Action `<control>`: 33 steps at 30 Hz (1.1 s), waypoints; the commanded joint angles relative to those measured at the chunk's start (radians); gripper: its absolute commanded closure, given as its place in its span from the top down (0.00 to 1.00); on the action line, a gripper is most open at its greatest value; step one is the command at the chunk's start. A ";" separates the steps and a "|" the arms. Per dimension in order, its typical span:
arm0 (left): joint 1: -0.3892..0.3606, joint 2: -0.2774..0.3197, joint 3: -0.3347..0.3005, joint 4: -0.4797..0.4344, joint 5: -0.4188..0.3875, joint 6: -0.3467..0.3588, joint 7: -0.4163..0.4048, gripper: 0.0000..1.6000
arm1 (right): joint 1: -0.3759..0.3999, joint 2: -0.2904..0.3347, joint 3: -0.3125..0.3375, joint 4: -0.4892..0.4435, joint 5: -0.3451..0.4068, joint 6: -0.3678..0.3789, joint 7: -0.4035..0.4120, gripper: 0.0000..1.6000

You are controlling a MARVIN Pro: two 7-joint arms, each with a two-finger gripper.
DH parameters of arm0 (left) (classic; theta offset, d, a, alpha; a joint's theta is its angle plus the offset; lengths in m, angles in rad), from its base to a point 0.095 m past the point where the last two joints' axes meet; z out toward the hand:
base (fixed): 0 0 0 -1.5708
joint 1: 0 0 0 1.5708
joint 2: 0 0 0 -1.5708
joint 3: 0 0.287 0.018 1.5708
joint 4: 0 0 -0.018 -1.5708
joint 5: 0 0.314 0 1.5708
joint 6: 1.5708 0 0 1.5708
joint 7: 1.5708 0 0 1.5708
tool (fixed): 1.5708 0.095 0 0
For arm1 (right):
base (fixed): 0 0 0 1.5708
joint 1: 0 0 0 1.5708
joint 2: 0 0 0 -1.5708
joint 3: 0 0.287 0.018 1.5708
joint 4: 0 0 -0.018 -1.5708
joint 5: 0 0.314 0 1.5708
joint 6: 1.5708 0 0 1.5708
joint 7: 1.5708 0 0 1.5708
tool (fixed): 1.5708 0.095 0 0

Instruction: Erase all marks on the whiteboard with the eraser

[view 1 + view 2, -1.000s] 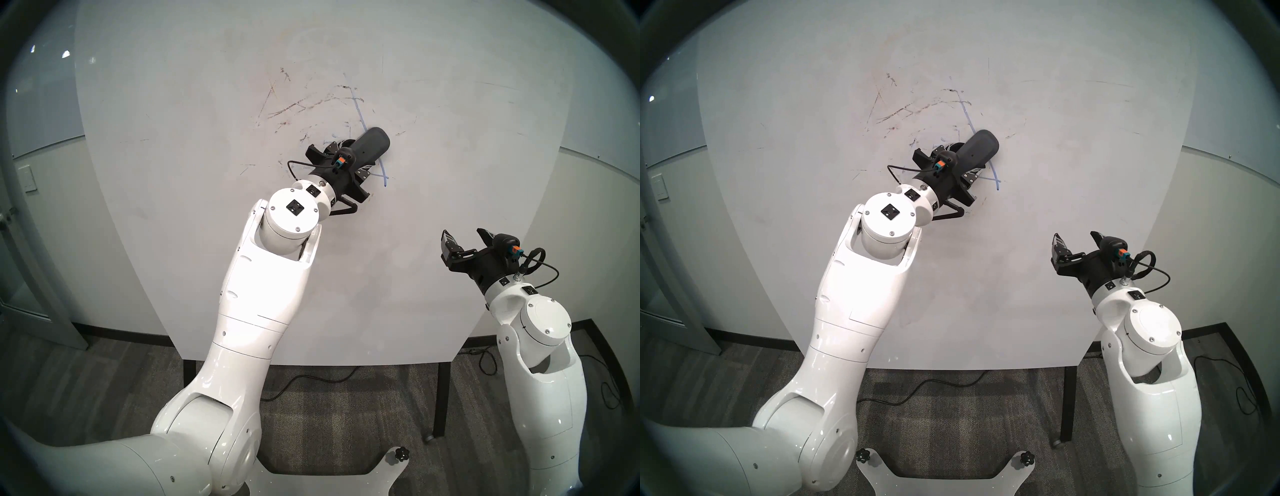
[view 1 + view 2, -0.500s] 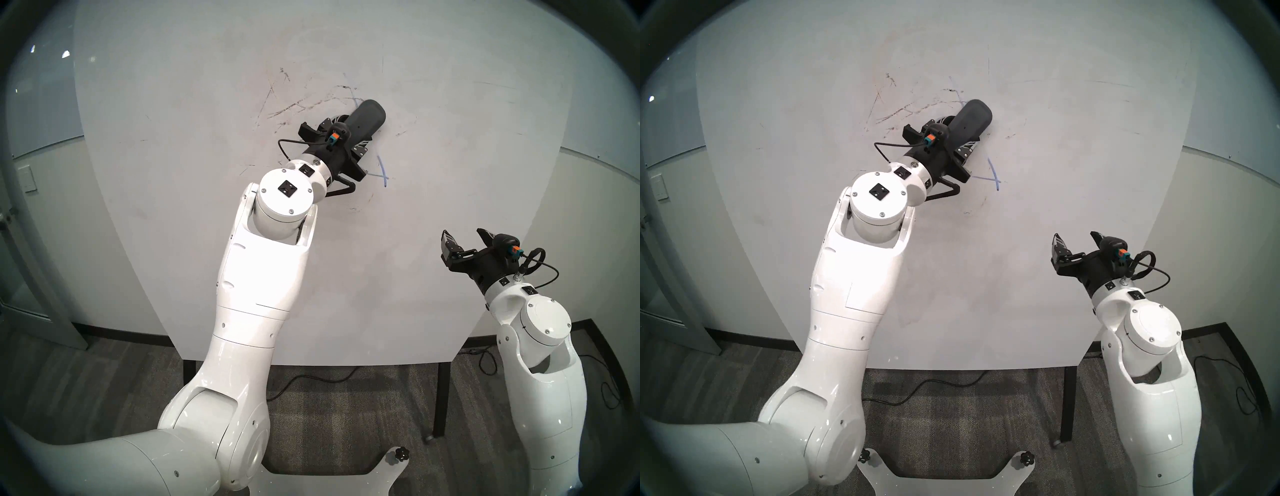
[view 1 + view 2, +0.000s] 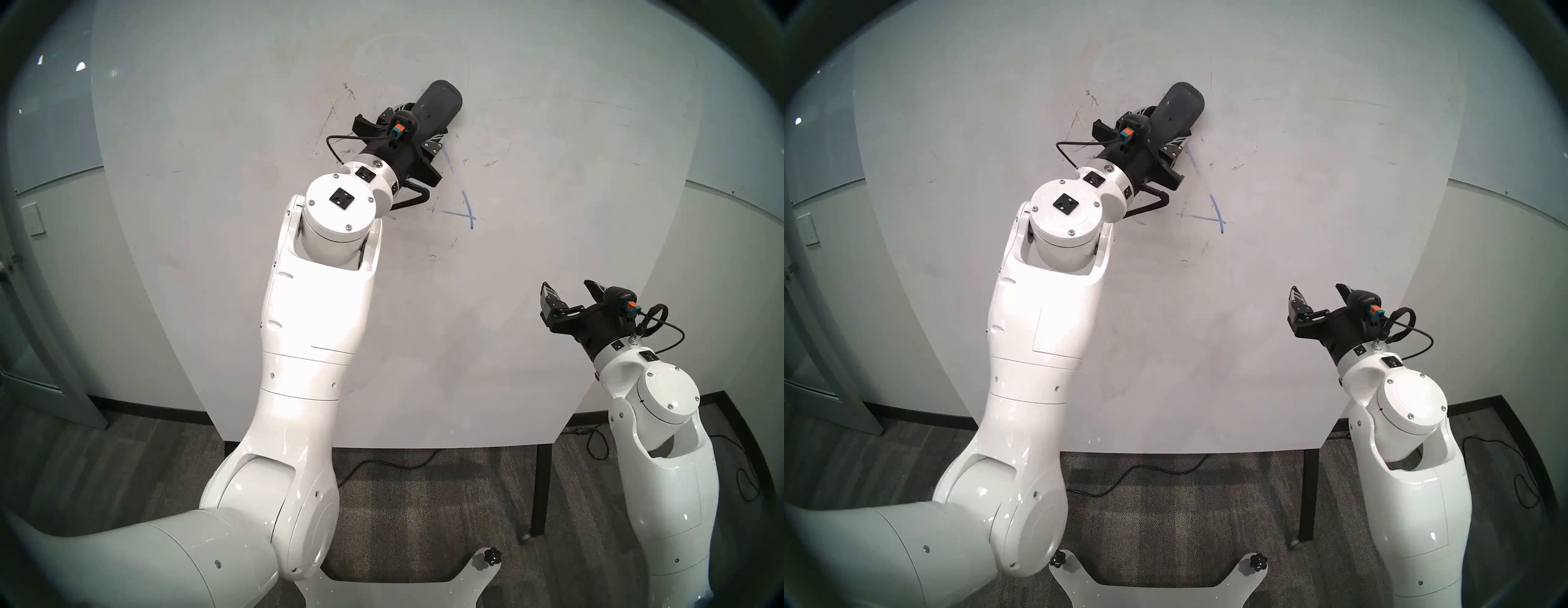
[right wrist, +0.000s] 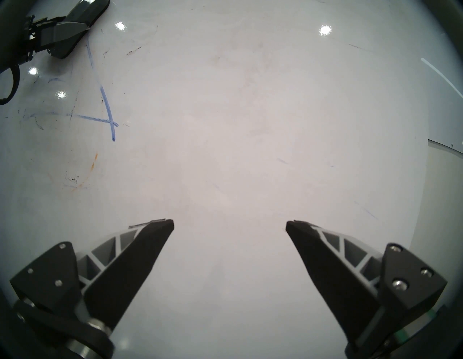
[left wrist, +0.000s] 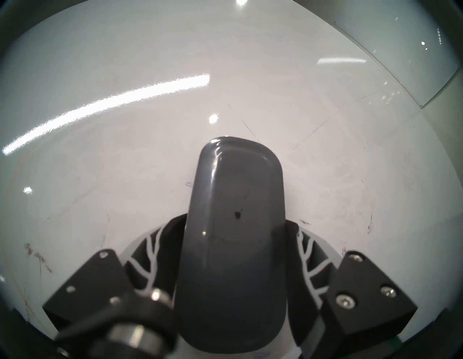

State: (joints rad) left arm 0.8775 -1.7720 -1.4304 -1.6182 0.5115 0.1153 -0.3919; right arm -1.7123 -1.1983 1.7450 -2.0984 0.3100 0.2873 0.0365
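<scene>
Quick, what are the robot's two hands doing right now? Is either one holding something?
Left gripper: closed on the eraser, pressed to the whiteboard.
Right gripper: open, holding nothing.

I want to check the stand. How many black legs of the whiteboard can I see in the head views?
2. One black leg is under the whiteboard bottom edge, just left of the left arm; the other black leg is lower right, beside the right arm. More legs may be hidden behind the board.
</scene>
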 commanded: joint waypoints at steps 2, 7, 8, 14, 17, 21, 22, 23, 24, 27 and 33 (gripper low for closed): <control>-0.025 0.008 -0.021 0.005 0.032 -0.006 0.051 0.00 | 0.007 0.001 -0.001 -0.023 0.000 -0.004 0.002 1.00; 0.093 0.036 0.035 -0.035 0.049 -0.003 -0.007 0.00 | 0.008 0.001 -0.001 -0.022 0.000 -0.004 0.002 1.00; 0.110 0.040 0.042 -0.031 0.048 -0.002 -0.013 0.00 | 0.008 0.001 -0.001 -0.022 0.000 -0.004 0.002 1.00; 0.195 0.062 0.069 -0.046 0.060 -0.004 -0.025 0.00 | 0.008 0.001 -0.001 -0.020 0.000 -0.004 0.002 1.00; 0.205 0.080 0.076 -0.027 0.062 0.006 -0.031 0.00 | 0.008 0.001 -0.001 -0.020 0.000 -0.005 0.002 1.00; 0.250 0.091 0.074 -0.028 0.080 -0.008 -0.018 0.00 | 0.008 0.001 -0.001 -0.021 0.000 -0.004 0.002 1.00; 0.250 0.091 0.074 -0.028 0.080 -0.008 -0.018 0.00 | 0.008 0.001 -0.001 -0.021 0.000 -0.004 0.002 1.00; 0.254 0.095 0.077 -0.023 0.085 -0.011 -0.016 0.00 | 0.008 0.001 -0.001 -0.021 0.000 -0.004 0.002 1.00; 0.260 0.099 0.080 -0.015 0.093 -0.015 -0.011 0.00 | 0.008 0.001 -0.001 -0.022 0.000 -0.004 0.002 1.00; 0.265 0.101 0.082 -0.005 0.099 -0.022 -0.004 0.00 | 0.008 0.001 -0.001 -0.022 0.000 -0.004 0.002 1.00; 0.277 0.106 0.091 0.026 0.113 -0.038 0.009 0.00 | 0.008 0.001 -0.001 -0.023 0.000 -0.004 0.002 1.00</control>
State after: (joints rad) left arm 1.1208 -1.6821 -1.3342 -1.6360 0.6101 0.0806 -0.4009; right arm -1.7123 -1.1983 1.7451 -2.0988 0.3101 0.2873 0.0365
